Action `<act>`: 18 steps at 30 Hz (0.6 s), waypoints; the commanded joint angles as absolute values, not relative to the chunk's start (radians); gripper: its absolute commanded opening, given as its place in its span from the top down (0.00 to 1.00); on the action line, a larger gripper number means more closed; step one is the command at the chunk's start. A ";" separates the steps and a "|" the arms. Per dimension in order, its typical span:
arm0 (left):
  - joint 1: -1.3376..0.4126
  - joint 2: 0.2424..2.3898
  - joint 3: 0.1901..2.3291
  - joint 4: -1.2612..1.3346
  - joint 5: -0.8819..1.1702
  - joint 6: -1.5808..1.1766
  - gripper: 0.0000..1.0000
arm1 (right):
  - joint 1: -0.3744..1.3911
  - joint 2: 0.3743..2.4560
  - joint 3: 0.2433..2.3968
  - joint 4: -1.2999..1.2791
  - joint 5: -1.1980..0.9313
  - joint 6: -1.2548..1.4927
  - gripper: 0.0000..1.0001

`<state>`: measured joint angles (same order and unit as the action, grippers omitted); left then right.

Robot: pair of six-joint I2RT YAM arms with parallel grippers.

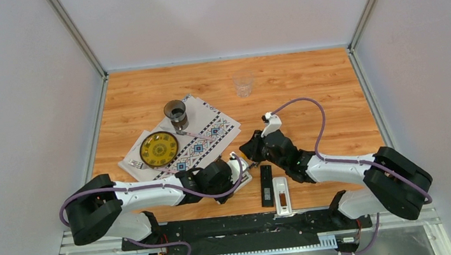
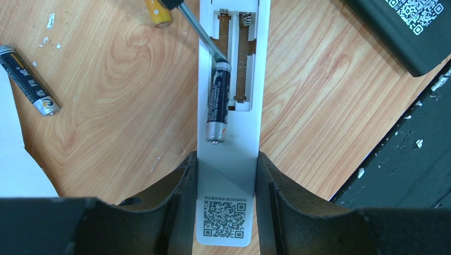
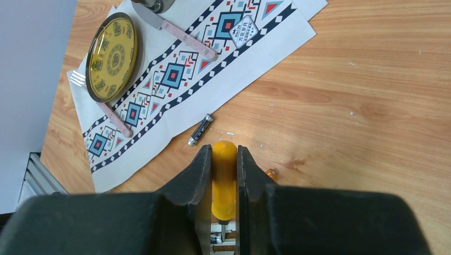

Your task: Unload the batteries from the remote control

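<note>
Jaws: left clamp the remote point(image 2: 236, 159), right the screwdriver point(image 3: 224, 170), its handle half hidden.

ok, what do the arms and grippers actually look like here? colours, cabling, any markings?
Left arm and right arm: white links, bulky black joint housings. A lilac cable loops outside along each. Left gripper and right gripper: matte black, broad fingers tapering to the tips. No markings visible on them.
</note>
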<state>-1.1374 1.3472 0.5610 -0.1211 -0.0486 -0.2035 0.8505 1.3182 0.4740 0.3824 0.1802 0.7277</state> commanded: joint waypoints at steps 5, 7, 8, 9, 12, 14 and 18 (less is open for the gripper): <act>-1.137 1.356 0.571 -0.094 -0.057 -0.222 1.00 | 0.859 1.276 0.494 0.462 0.095 0.816 1.00; -1.137 1.355 0.571 -0.098 -0.064 -0.224 0.99 | 0.859 1.243 0.482 0.468 0.086 0.841 1.00; -1.138 1.353 0.572 -0.100 -0.069 -0.224 0.98 | 0.861 1.232 0.477 0.472 0.077 0.847 1.00; -1.138 1.351 0.572 -0.101 -0.072 -0.224 0.97 | 0.859 1.214 0.473 0.476 0.077 0.851 1.00; -1.137 1.348 0.574 -0.101 -0.075 -0.224 0.94 | 0.859 1.197 0.469 0.480 0.078 0.856 1.00; -1.138 1.350 0.575 -0.104 -0.075 -0.221 0.94 | 0.861 1.198 0.472 0.477 0.090 0.848 1.00; -1.137 1.348 0.580 -0.106 -0.075 -0.219 0.94 | 0.861 1.206 0.482 0.465 0.095 0.844 1.00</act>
<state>-1.1374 1.3487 0.5610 -0.1158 -0.0685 -0.2039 0.8551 1.2129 0.4713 0.4301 0.0864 0.8337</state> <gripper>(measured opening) 0.458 0.159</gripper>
